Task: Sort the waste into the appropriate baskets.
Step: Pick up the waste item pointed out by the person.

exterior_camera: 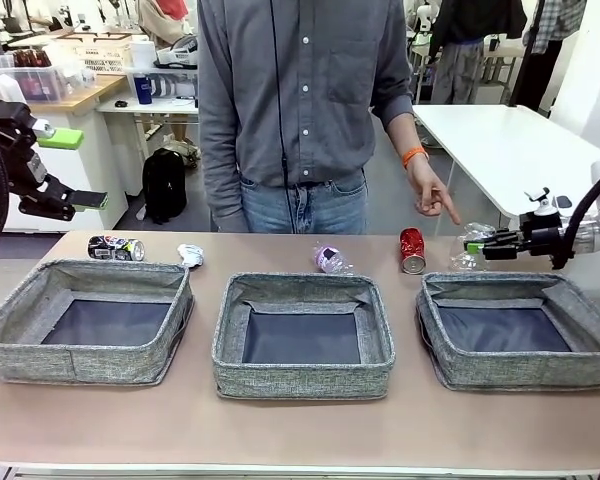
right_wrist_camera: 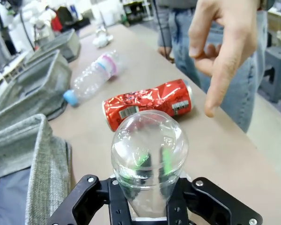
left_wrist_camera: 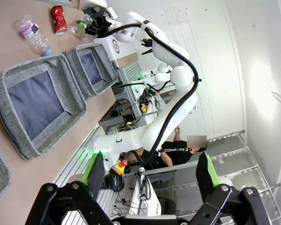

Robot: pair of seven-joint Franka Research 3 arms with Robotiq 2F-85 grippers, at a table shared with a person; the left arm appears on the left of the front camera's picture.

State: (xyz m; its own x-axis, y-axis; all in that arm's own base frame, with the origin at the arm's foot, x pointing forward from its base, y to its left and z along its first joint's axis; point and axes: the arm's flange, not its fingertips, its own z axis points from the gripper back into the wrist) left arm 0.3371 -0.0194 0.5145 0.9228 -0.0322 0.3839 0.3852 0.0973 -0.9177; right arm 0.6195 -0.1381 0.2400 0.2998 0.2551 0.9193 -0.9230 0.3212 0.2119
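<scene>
No legible text or labels.

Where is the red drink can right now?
Front view: the red drink can lies right of centre, between the pink-labelled bottle and the right pincer's clear bottle.

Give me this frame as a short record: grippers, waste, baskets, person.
baskets: left basket, middle basket, right basket, in a row
left gripper: open, raised, holding nothing
right gripper: shut on clear bottle, behind the right basket
waste lying behind baskets: dark can, paper wad, pink-labelled bottle, red can
person's hand: pointing down near the red can
</scene>
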